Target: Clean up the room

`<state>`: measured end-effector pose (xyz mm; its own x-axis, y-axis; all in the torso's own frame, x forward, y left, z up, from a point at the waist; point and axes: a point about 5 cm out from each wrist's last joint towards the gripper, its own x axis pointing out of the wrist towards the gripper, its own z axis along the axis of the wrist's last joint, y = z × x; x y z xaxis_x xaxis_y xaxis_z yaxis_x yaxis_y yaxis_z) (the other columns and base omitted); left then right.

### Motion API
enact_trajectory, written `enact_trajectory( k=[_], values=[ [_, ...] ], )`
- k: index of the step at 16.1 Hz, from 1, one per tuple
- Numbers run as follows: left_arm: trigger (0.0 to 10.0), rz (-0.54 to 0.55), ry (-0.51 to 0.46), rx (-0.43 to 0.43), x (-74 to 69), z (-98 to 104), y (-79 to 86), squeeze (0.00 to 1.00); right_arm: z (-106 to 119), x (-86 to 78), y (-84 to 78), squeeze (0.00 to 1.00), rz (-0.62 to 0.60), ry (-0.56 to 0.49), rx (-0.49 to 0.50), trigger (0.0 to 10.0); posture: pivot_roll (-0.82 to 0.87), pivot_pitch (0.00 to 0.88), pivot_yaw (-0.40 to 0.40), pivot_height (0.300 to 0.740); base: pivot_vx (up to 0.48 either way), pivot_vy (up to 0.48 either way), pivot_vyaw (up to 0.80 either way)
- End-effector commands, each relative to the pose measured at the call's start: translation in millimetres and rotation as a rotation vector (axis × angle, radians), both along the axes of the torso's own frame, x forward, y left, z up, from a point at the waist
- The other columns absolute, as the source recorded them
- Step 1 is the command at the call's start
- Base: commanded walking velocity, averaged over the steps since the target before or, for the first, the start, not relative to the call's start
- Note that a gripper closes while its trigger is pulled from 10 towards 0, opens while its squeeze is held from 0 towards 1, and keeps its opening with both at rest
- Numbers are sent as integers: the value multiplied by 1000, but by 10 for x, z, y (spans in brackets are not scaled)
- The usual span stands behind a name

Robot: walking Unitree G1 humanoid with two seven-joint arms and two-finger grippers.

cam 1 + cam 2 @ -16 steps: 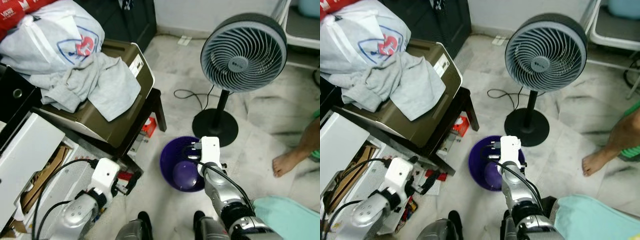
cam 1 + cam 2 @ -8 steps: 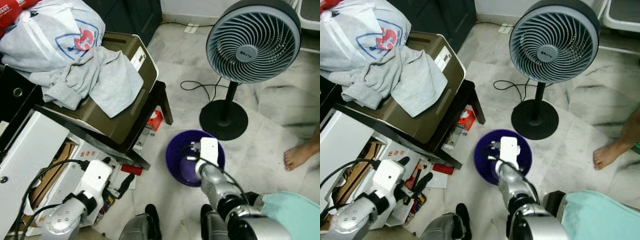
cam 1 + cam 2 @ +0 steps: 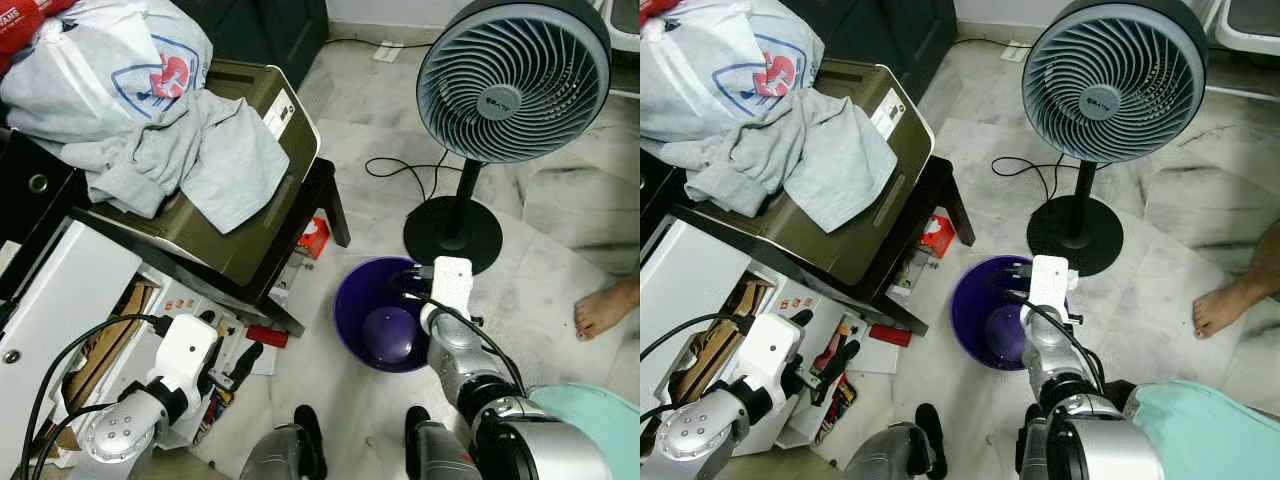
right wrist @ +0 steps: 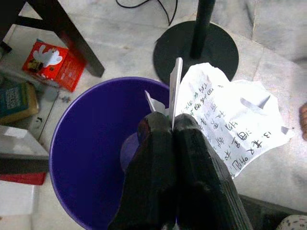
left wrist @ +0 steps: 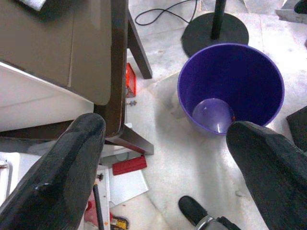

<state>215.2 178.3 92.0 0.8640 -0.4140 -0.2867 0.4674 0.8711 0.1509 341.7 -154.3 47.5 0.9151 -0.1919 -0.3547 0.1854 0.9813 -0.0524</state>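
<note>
The round purple bin (image 4: 91, 158) looked bare inside; above it, the right gripper (image 4: 171, 125) pinched crumpled handwritten paper (image 4: 230, 129).

The handwriting on the crumpled paper (image 4: 230, 129) is clear to see, and the right gripper's fingers (image 4: 192, 158) cover its lower edge. A person's bare foot (image 3: 605, 308) is cut off at the picture's right edge. The grey garment (image 3: 190, 150) hides part of the brown case's (image 3: 225, 235) top.
</note>
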Motion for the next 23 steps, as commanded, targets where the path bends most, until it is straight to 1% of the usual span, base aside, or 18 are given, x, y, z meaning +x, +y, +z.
enact_trajectory(
  k=[1,4,7,10,13,14,15,23],
  values=[
    [10000,19,25,17,-41,-29,68,0,-61,-39,72,0,14,21,7,10000,95,370,231,740,0,0,0],
    [10000,27,18,22,-27,-17,95,0,6,9,164,0,60,-11,3,10000,96,369,236,740,0,0,0],
    [10000,26,12,24,-10,-8,90,0,50,30,345,0,130,-35,-2,10000,100,367,240,740,0,0,0],
    [10000,25,10,25,-4,-2,92,0,45,26,376,0,137,-34,-1,10000,103,368,241,740,0,0,0],
    [10000,23,13,25,-13,-8,85,0,31,20,348,0,128,-25,0,10000,101,369,241,740,0,0,0],
    [10000,23,14,25,-13,-8,84,0,29,19,348,0,129,-25,15,10000,100,368,241,740,0,0,0],
    [10000,23,13,25,-10,-8,82,0,31,21,349,1000,131,-28,28,10000,101,368,241,740,0,0,0],
    [10000,24,11,23,4,-13,77,0,48,30,337,1000,127,-39,23,10000,100,363,240,740,0,0,0]
  ],
)
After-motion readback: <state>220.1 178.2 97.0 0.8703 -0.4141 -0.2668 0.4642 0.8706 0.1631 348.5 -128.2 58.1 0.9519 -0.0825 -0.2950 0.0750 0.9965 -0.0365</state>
